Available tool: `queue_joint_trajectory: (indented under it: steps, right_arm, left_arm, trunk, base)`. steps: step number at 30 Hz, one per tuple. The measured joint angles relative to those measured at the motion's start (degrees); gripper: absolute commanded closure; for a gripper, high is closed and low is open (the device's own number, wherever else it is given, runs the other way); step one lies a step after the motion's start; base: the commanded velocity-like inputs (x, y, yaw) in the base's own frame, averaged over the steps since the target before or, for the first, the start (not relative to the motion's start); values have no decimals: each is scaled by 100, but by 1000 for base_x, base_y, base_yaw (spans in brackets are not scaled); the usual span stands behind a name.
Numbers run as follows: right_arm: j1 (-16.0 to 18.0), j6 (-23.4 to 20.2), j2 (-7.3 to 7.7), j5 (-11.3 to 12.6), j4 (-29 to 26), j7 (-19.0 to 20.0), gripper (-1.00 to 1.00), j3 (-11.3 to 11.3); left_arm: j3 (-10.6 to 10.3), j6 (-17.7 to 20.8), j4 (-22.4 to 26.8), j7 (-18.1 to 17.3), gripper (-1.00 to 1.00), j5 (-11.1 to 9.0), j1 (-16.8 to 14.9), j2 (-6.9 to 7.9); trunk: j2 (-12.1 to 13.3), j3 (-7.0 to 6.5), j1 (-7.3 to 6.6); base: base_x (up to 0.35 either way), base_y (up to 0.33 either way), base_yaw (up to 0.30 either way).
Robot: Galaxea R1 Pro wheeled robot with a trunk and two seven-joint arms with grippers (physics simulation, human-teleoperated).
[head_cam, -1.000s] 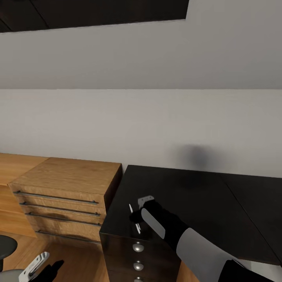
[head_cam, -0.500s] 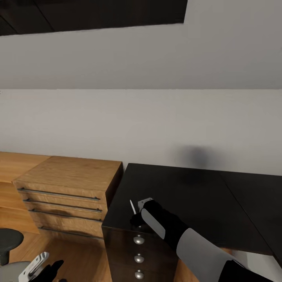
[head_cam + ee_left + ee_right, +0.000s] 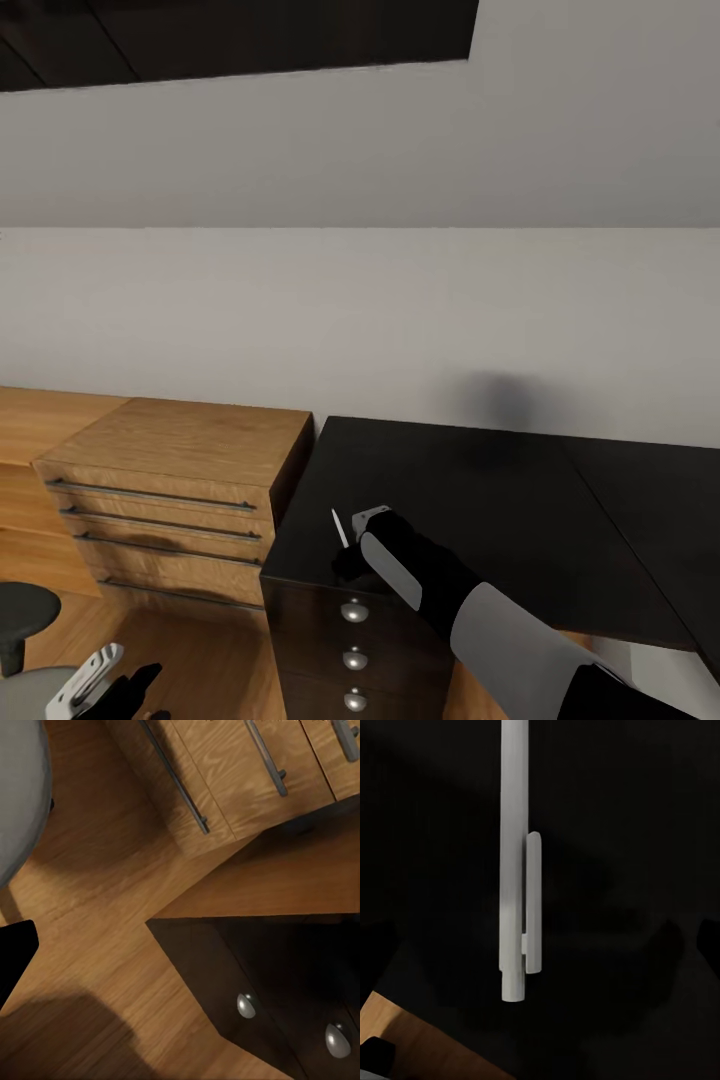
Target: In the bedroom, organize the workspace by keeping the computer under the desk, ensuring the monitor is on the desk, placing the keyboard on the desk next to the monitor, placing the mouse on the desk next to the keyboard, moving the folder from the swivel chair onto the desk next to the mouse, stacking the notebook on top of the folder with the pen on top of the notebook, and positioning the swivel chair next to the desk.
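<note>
Head view: the right gripper [image 3: 352, 545] sits over the near left corner of the glossy black desk [image 3: 480, 500], just above its knobbed drawers [image 3: 352, 655], with the thin white pen [image 3: 340, 528] lying flat beneath it. Whether its fingers are clamped on the pen cannot be told, though the right wrist view shows the pen [image 3: 514, 862], clip and all, lying on the black top. The left gripper [image 3: 95, 685] hangs low beside the desk over the wood floor [image 3: 97, 945], its state unclear, and no writing can be read anywhere.

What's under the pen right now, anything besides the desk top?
Under the pen only the glossy black desk top shows, near its front corner above the knobbed drawers. The right gripper hides the surface just beneath its fingers, so that patch cannot be checked.
</note>
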State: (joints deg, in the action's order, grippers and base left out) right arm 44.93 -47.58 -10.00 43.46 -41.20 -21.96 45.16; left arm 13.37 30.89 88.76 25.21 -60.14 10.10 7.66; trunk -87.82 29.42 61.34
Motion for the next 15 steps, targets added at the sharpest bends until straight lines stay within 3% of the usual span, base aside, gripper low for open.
queue_joint_trajectory:
  steps: [4, 15]
  right_arm:
    - [0, -3, 0, 1, -1, -1, -100, -5]
    - [0, -9, 0, 0, 0, 0, -100, -8]
  left_arm:
    - [21, 7, -1, 1, -100, -11, -2, -2]
    - [32, 9, -1, -1, -100, -8, -6, -1]
  trunk:
    - [-159, 71, 87]
    - [-160, 72, 88]
  base:
    - [0, 0, 0]
    - [0, 0, 0]
